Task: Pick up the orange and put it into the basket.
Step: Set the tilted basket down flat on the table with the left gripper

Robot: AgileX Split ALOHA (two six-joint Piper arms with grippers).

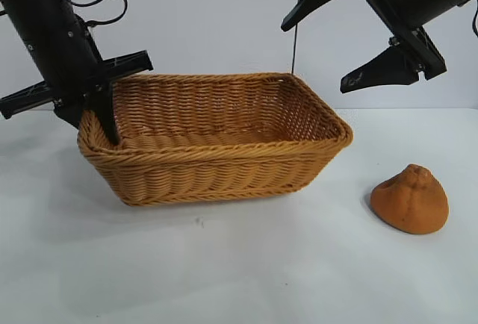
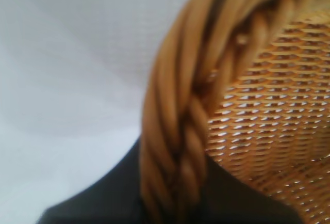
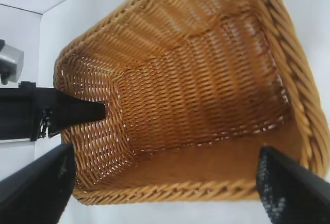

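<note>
The orange (image 1: 411,199), dull and lumpy with a pointed top, lies on the white table to the right of the basket and in front of it; neither wrist view shows it. The tan wicker basket (image 1: 216,156) stands at the table's middle with nothing inside. My left gripper (image 1: 98,124) is shut on the braided rim (image 2: 175,131) at the basket's left end, one finger inside the wall and one outside. My right gripper (image 1: 317,55) hangs open and holds nothing, high above the basket's right end and well up and left of the orange. Its view looks down into the basket (image 3: 175,192).
The white tabletop (image 1: 224,264) spreads out in front of the basket and around the orange. A white wall stands close behind. In the right wrist view the left arm's dark finger (image 3: 77,113) shows at the basket's far end.
</note>
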